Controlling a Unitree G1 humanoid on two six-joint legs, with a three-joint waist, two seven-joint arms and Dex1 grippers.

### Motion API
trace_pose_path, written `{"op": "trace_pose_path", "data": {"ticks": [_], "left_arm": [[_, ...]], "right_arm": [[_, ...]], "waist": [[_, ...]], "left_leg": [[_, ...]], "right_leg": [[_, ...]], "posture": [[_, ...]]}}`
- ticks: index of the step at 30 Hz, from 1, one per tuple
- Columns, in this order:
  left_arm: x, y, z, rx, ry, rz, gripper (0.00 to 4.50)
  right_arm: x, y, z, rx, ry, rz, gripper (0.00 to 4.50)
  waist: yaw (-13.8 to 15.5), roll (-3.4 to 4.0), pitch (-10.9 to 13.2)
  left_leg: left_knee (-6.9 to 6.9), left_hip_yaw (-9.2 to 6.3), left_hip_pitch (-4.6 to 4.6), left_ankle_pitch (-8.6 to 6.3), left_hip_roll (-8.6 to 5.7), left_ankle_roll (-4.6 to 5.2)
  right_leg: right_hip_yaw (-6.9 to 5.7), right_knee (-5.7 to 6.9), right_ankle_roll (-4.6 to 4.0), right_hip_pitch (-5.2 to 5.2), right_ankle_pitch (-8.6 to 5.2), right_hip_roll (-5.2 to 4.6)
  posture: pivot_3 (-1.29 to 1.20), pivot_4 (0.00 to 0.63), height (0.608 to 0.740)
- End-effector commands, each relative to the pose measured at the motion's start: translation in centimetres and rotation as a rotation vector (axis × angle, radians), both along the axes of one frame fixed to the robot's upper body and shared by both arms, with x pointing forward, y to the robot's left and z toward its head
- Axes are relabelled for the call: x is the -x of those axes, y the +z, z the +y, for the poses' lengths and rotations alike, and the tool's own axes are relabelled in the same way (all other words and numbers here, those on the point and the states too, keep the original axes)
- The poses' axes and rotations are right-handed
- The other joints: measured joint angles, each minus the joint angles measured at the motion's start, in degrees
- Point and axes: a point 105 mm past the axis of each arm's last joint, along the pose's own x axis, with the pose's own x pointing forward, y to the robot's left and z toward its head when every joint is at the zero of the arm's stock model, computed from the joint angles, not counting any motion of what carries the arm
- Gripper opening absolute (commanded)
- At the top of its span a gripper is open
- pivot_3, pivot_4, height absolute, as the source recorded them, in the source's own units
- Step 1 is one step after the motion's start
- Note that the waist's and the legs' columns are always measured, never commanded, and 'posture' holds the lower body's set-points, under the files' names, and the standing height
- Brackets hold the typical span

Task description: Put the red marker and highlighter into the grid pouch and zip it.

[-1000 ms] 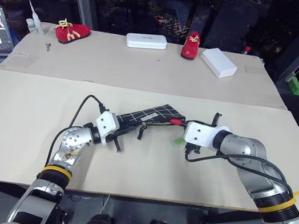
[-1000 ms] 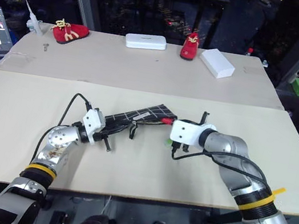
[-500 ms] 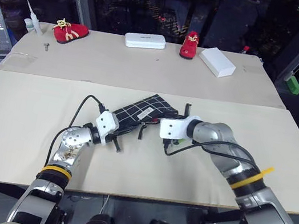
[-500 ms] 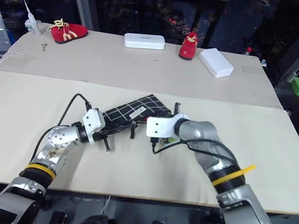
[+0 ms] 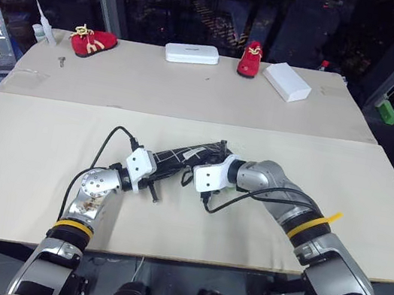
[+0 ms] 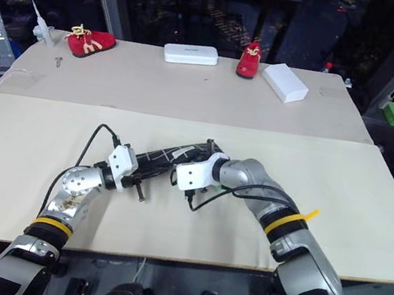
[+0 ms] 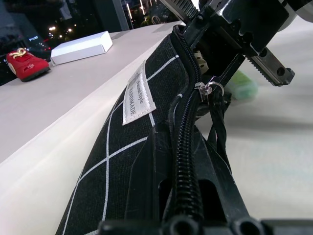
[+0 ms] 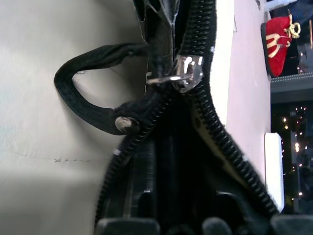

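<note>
The grid pouch (image 5: 184, 157) sits mid-table, left pincer (image 5: 155, 175) clamping its end; right pincer's (image 5: 214, 158) gap unclear.

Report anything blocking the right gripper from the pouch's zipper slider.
Nothing visible does. The zipper slider lies directly ahead of the right gripper, along the grid pouch's open zipper; its loop pull hangs off to one side.
</note>
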Motion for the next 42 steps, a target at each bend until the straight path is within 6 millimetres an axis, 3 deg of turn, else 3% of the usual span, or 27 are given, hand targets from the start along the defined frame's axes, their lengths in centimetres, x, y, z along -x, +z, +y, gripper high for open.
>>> {"op": "trace_pose_path", "data": {"ticks": [1, 3, 5, 8, 13, 18, 23, 32, 42], "left_arm": [[-0.1, 1.6, 0.0, 0.015, 0.001, -0.06, 0.0], [-0.1, 1.6, 0.0, 0.016, 0.002, -0.061, 0.0], [-0.1, 1.7, -0.2, 0.017, 0.0, -0.063, 0.0], [-0.1, 1.8, -0.3, 0.022, 0.003, -0.066, 0.0], [-0.2, 1.7, 0.0, 0.022, 0.015, -0.063, 0.0], [-0.4, 1.9, 0.6, 0.025, 0.044, -0.066, 0.0], [-0.4, 2.0, 1.0, 0.029, 0.059, -0.07, 0.0], [-0.2, 2.5, 1.6, 0.022, 0.076, -0.082, 0.0], [0.0, 2.8, 1.6, 0.024, 0.092, -0.085, 0.0]], "right_arm": [[-1.1, 3.6, -1.1, -0.113, -0.043, -0.021, 2.7], [-1.3, 4.4, -1.6, -0.152, -0.059, -0.016, 2.7], [-1.1, 6.5, -2.9, -0.237, -0.06, -0.01, 2.7], [0.5, 8.2, -5.4, -0.347, -0.047, 0.131, 2.7], [3.7, 8.3, -9.6, -0.396, -0.105, 0.554, 2.7], [3.2, 7.6, -12.1, -0.42, -0.195, 0.68, 2.7], [1.5, 4.7, -13.3, -0.377, -0.279, 0.714, 2.7], [-0.5, 0.1, -13.7, -0.133, -0.316, 0.698, 2.7], [-1.3, -1.4, -12.4, -0.014, -0.28, 0.739, 2.7]], "waist": [[0.0, 0.0, 0.0], [0.0, 0.0, 0.0], [0.0, 0.02, 0.0], [0.4, 0.02, 0.0], [0.7, 0.02, 0.0], [0.2, 0.01, 0.0], [0.1, 0.01, 0.0], [0.1, 0.01, 0.0], [-0.1, 0.02, 0.0]], "left_leg": [[0.0, 0.0, 0.0, 0.0, 0.0, 0.0], [0.0, 0.0, 0.0, 0.0, 0.0, 0.0], [0.0, 0.0, 0.01, 0.0, 0.0, 0.0], [0.0, -0.03, -0.03, 0.0, 0.0, 0.0], [-0.01, -0.07, -0.08, -0.05, 0.02, 0.07], [-0.01, -0.02, 0.05, -0.06, 0.02, 0.08], [-0.01, -0.01, 0.12, -0.04, 0.04, 0.06], [-0.01, 0.06, 0.01, -0.04, -0.02, 0.06], [-0.01, 0.06, 0.08, -0.04, 0.02, 0.05]], "right_leg": [[0.0, 0.0, 0.0, 0.0, 0.0, 0.0], [0.01, 0.0, 0.0, 0.01, 0.0, -0.01], [0.01, -0.01, 0.0, 0.02, 0.0, -0.02], [-0.02, -0.01, 0.0, 0.02, 0.01, -0.04], [-0.06, -0.02, 0.01, 0.1, 0.02, -0.09], [0.02, -0.09, -0.02, 0.07, 0.01, -0.15], [0.03, -0.03, -0.08, 0.07, 0.03, -0.04], [0.05, -0.08, -0.06, 0.01, 0.03, -0.07], [0.07, -0.03, -0.07, 0.04, 0.03, -0.06]], "posture": [[0.0, 0.15, 0.74], [0.0, 0.15, 0.74], [0.0, 0.15, 0.74], [0.0, 0.15, 0.74], [0.0, 0.15, 0.74], [0.0, 0.15, 0.74], [0.0, 0.15, 0.74], [0.0, 0.15, 0.74], [0.0, 0.15, 0.74]]}}
